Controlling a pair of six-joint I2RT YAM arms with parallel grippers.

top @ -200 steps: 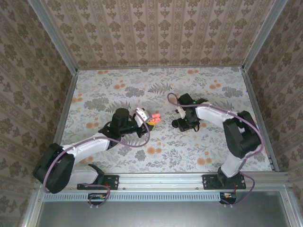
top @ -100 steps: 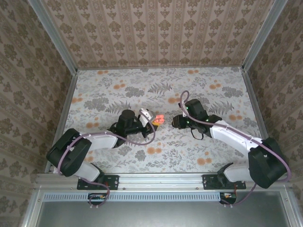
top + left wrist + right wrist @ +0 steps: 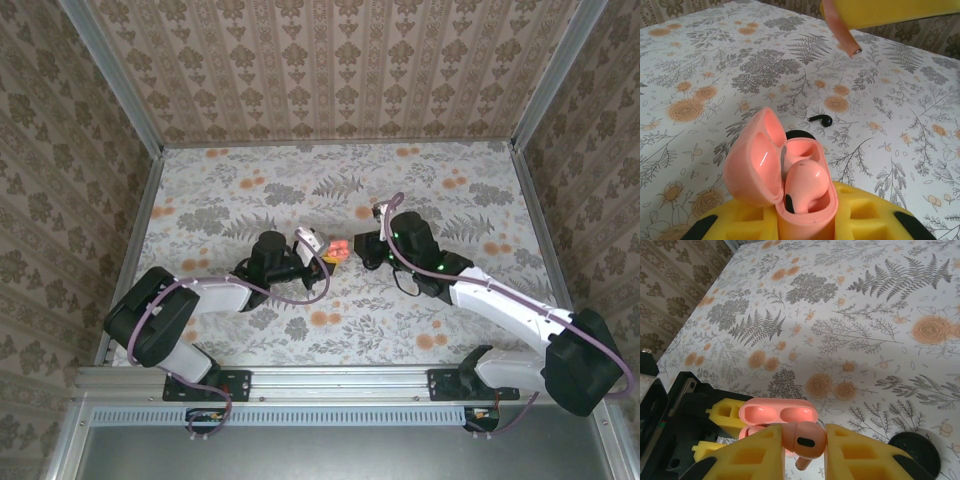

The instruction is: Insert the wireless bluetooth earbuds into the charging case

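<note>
My left gripper (image 3: 801, 222) is shut on the salmon-pink charging case (image 3: 752, 170), holding it upright with the lid swung open. One pink earbud (image 3: 807, 186) lies in the case's near socket; the far socket looks hollow. My right gripper (image 3: 803, 446) is shut on a second pink earbud (image 3: 804, 439), stem pointing down, just in front of the open case (image 3: 777, 413). In the top view the case (image 3: 339, 250) sits between the left gripper (image 3: 322, 254) and the right gripper (image 3: 364, 250). In the left wrist view, that earbud's stem (image 3: 845, 39) hangs above the case.
A small black bud-shaped piece (image 3: 821, 120) lies on the floral table beyond the case. A black round disc (image 3: 914, 452) rests on the table to the right of my right fingers. Patterned walls enclose the table (image 3: 250, 190).
The right arm has swung left and stretched out, bringing its earbud up to the case. The left arm shifted the case slightly right and has since held still.
</note>
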